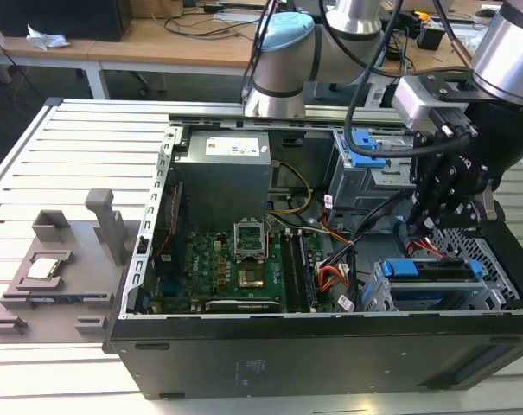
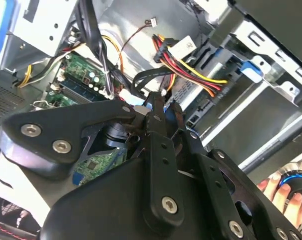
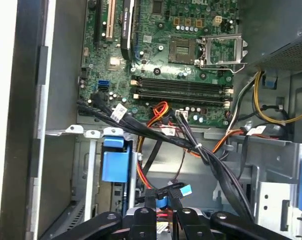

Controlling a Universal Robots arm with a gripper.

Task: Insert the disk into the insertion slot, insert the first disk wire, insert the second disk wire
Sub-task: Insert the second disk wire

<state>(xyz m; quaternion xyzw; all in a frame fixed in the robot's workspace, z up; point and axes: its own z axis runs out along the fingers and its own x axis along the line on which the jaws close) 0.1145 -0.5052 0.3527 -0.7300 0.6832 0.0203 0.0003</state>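
Note:
The disk (image 1: 434, 269), silver in a bright blue carrier, lies inside the insertion slot (image 1: 384, 298), a perforated silver cage at the case's front right corner in the exterior view. My gripper (image 1: 416, 226) hangs just behind that cage, among red and black cables. In both wrist views its black fingers are shut on the small connector of a thin black disk wire (image 3: 162, 201) with a blue tag. The fingertips (image 2: 158, 106) pinch together close to the cage wall (image 2: 250, 107). A blue carrier end (image 3: 114, 160) shows in the cage beside the gripper (image 3: 163, 210).
The open case holds a green motherboard (image 1: 244, 259), a grey power supply (image 1: 222, 177) and an upper cage with a blue latch (image 1: 365, 156). A red, yellow and black power bundle (image 2: 190, 65) crosses close by. A person's hand (image 2: 275, 192) rests nearby. A grey fixture (image 1: 58, 268) lies outside the case.

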